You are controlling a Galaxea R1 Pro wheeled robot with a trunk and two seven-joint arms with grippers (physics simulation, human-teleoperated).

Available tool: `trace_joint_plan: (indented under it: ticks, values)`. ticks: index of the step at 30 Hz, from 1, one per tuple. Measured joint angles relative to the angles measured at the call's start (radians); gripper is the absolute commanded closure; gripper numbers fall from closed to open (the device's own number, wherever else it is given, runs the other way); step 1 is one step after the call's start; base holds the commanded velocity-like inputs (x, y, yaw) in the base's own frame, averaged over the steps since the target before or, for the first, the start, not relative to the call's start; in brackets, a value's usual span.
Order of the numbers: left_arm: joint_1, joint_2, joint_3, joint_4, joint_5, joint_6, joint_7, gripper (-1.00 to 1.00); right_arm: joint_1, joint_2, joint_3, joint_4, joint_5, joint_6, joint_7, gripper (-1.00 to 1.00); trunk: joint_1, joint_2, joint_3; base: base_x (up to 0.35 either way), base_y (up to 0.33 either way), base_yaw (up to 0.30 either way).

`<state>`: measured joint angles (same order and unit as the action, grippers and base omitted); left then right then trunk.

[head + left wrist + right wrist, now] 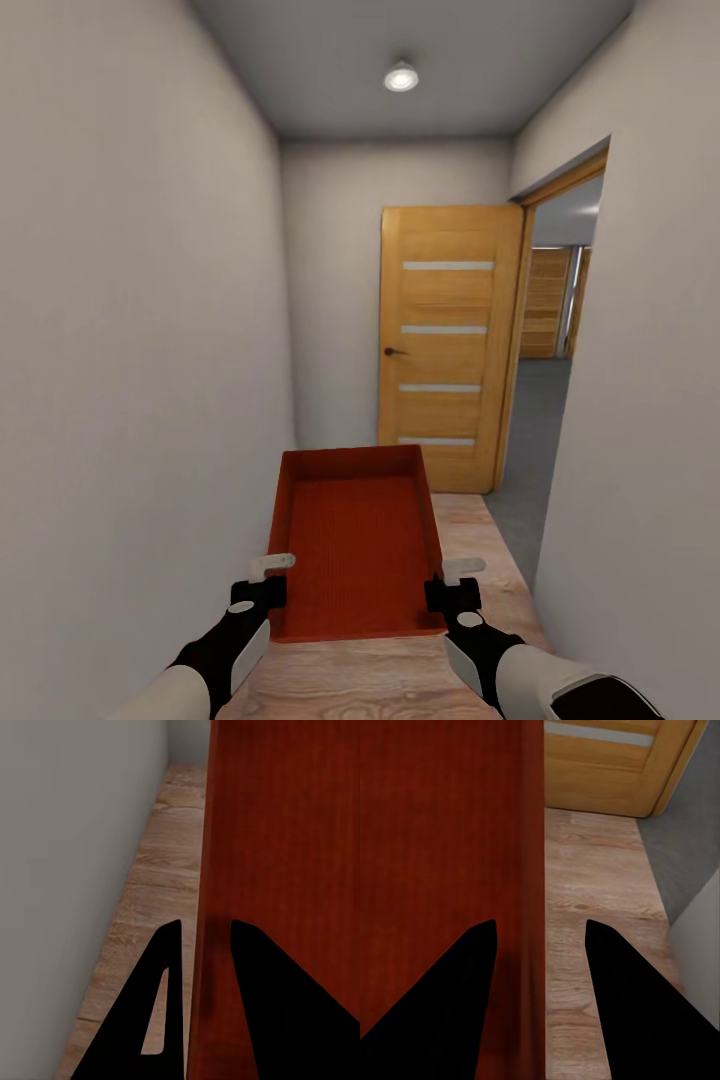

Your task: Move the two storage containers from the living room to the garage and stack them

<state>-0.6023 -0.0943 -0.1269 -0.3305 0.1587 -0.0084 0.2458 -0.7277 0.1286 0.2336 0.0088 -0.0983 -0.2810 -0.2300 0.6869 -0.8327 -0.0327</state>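
Narrow hallway w/ pale walls (pixel 130 300), wood-plank floor (pixel 400 680), open wooden door (pixel 447 345), ceiling light (pixel 401 76).

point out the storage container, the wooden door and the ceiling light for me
storage container (pixel 355 545), head view, on its ribbed inner bottom
wooden door (pixel 445 300), head view, on the panel between the upper two pale strips
ceiling light (pixel 401 77), head view, on the lit round lamp

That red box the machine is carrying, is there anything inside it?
Empty. The head view looks straight into the storage container and shows only its bare ribbed bottom and low walls.
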Motion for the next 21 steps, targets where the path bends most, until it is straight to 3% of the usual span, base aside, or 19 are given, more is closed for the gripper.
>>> trace_joint_plan:
  ticks: [21]
  values:
    - [0.0, 0.0, -0.001, 0.0, 0.0, 0.0, 0.001, 1.0, 0.0, 0.0, 0.002, 0.0, -0.003, 0.0, 0.001, 1.0, 0.0, 0.0, 0.0, 0.322, 0.0, 0.0]
